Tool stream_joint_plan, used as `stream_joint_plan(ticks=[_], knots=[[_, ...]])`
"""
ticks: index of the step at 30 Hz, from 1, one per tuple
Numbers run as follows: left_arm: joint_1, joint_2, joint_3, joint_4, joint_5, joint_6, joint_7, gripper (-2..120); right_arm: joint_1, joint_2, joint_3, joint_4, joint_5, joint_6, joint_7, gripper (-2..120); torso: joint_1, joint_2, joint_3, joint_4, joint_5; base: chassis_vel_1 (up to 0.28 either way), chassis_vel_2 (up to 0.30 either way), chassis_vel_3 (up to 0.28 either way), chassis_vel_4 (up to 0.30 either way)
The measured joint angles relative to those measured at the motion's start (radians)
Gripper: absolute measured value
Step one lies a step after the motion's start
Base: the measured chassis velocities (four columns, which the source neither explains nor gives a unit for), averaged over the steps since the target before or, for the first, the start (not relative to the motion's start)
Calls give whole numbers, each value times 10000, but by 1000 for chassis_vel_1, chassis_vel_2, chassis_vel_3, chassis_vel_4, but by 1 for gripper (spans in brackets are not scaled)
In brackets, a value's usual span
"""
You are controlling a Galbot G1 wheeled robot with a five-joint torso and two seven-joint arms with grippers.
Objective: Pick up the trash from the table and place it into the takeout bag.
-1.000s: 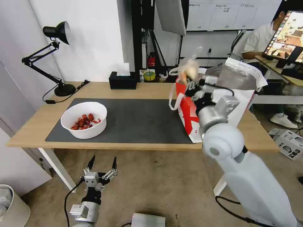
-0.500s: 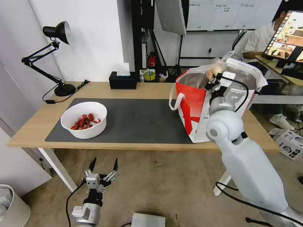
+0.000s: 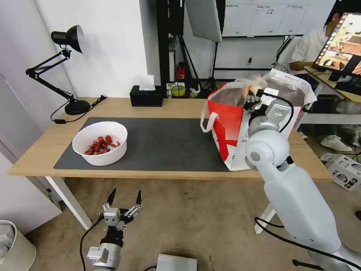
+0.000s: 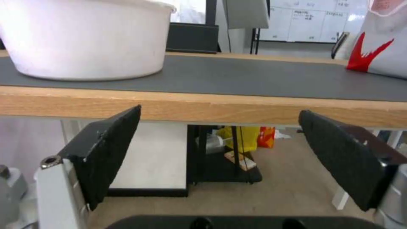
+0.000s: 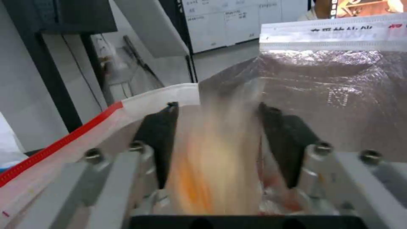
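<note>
**Overhead: right end effector with clear bag at the mouth of the takeout bag**

Right end effector [image 3: 252, 98] is at the open top of the takeout bag [image 3: 229, 124], its fingers [image 5: 159, 140] spread partway with the knotted clear bag [image 5: 216, 159] between them; the bag's contents appear as an orange-and-white blur, so whether the pads are gripping it cannot be told. Silver foil lining [image 5: 339, 95] rises behind the fingers, and the red-edged rim runs beside them. The takeout bag stands upright on the right part of the surface [image 3: 169, 107], overlapping the right end of the dark mat [image 3: 165, 143]. A white bowl [image 3: 100, 143] holding red shells [image 3: 99, 145] sits on the mat's left end, well apart from the takeout bag. Left end effector [image 3: 124, 199] hangs below the front edge of the surface, near the bowl's side, fingers [image 4: 108, 152] spread wide with nothing between them. A black tissue box [image 3: 146, 96] and a desk lamp [image 3: 65, 56] stand along the rear edge.
</note>
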Motion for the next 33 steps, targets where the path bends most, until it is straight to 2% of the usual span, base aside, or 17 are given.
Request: stream_joint_plan(ticks=[1, 3, 4, 7, 8, 9, 11, 12, 13, 15, 16, 19, 20, 21, 22, 28, 33], knots=[[0, 0, 0, 0, 0, 0, 0, 100, 0, 0, 0, 0, 0, 0, 0, 55, 0, 0, 0, 0, 0, 0, 0, 0, 0], [-3, 2, 2, 0, 2, -3, 0, 100, -29, -32, 18, 51, 17, -10, 2, 65, 0, 0, 0, 0, 0, 0, 0, 0, 0], [-3, 2, 2, 0, 2, -3, 0, 100, -29, -32, 18, 51, 17, -10, 2, 65, 0, 0, 0, 0, 0, 0, 0, 0, 0], [-4, 2, 4, 0, 6, -5, 3, 100, -52, -58, 20, 184, 95, 98, -144, 80, 0, 0, 0, 0, 1, 0, 0, 0, 0], [-4, 2, 4, 0, 6, -5, 3, 100, -52, -58, 20, 184, 95, 98, -144, 80, 0, 0, 0, 0, 1, 0, 0, 0, 0], [0, 2, 4, 0, 7, -6, 3, 100, -68, -73, 12, 243, 176, 342, -392, 84, 0, 0, 0, 0, 1, 0, 0, 0, 0], [13, 4, 3, 0, 10, -10, 3, 100, -234, -147, -12, 513, 484, 1177, -1592, 93, 1, 0, 0, 1, 0, 0, 0, 0, 0], [13, 4, 3, 0, 10, -10, 3, 100, -234, -147, -12, 513, 484, 1177, -1592, 93, 1, 0, 0, 1, 0, 0, 0, 0, 0], [20, 4, 2, -5, 10, -12, 4, 100, -391, -206, -17, 720, 612, 1621, -2466, 98, 1, 0, 0, 1, -1, 0, 0, 0, 0], [26, 4, 0, -23, 11, -12, 4, 100, -775, -356, -40, 1124, 851, 2353, -4095, 100, 0, 0, 0, 0, 0, 0, 0, 0, 0], [26, 4, 0, -23, 11, -12, 4, 100, -775, -356, -40, 1124, 851, 2353, -4095, 100, 0, 0, 0, 0, 0, 0, 0, 0, 0], [40, 10, -6, -53, 11, -16, 4, 100, -1309, -621, -141, 1668, 1144, 2946, -5757, 100, 0, 1, -1, 0, -1, 0, 0, 0, 0], [40, 10, -6, -53, 11, -16, 4, 100, -1309, -621, -141, 1668, 1144, 2946, -5757, 100, 0, 1, -1, 0, -1, 0, 0, 0, 0], [62, 12, -10, -79, 12, -19, 3, 100, -1631, -824, -182, 1877, 1097, 3144, -6467, 100, 0, 1, 0, 0, -1, 0, 0, 0, 0], [69, 13, -12, -92, 11, -22, 4, 100, -1800, -937, -194, 1991, 1005, 3200, -6713, 100, 0, 1, -1, 1, 0, 0, 0, 0, 0], [96, 27, -20, -145, 0, -48, 1, 100, -3281, -1519, -52, 2786, -60, 3219, -7149, 100, 0, 2, -1, -1, 0, 0, 0, 0, 0], [63, 32, -23, -146, -17, -54, -3, 100, -4155, -1689, 189, 3108, -813, 3247, -7161, 100, -1, 2, -1, -1, 2, 0, 0, 0, 0]])
